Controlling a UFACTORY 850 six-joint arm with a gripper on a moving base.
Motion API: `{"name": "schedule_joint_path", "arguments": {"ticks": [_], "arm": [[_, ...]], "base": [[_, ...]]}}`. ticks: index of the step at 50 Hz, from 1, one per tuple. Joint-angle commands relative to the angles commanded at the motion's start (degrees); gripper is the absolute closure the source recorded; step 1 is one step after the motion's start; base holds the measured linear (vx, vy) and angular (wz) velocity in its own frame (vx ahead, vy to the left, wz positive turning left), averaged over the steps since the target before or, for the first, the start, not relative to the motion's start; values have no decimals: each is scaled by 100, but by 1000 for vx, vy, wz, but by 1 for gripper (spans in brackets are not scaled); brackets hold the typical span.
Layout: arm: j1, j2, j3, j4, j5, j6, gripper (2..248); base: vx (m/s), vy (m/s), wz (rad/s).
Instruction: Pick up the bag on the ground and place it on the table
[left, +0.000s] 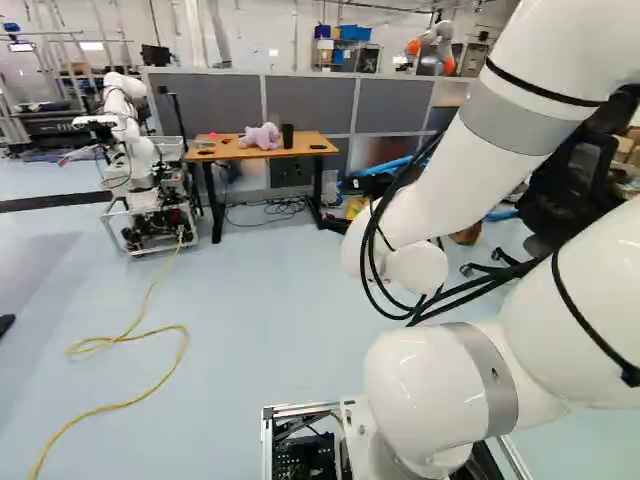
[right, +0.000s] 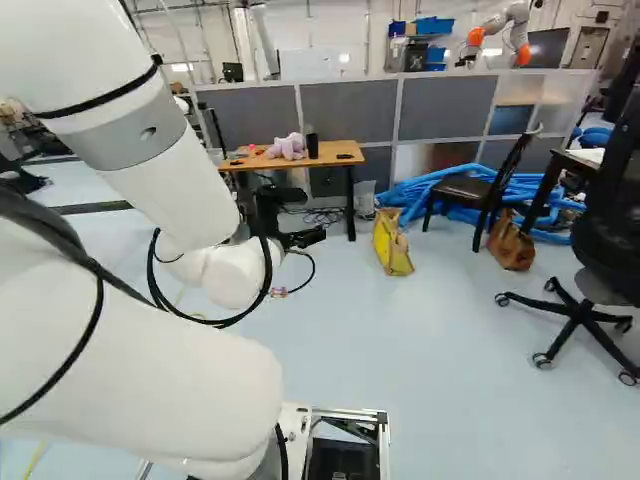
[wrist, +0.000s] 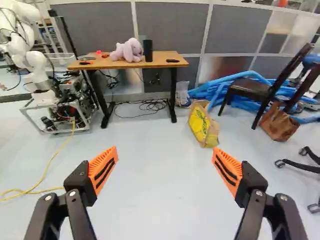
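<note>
The black two-fingered gripper is being held spread and empty, presumably so that the yellow-and-tan paper bag, being supported by the pale floor at one o'clock, can be enclosed; the wooden-topped table is being faced towards eleven o'clock.

White arm observed bent, its forward link sloping down to the wrist, with the black gripper directed ahead, its two fingers spread wide and orange pads facing one another.
</note>
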Motion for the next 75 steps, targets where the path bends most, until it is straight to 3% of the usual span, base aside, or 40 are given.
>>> {"name": "schedule_joint_path", "arguments": {"ticks": [18,75], "arm": [[0,0,0,0,0,0,3],[0,0,0,0,0,0,3]], "base": [[138,-64,-339],[173,1,-16]]}}
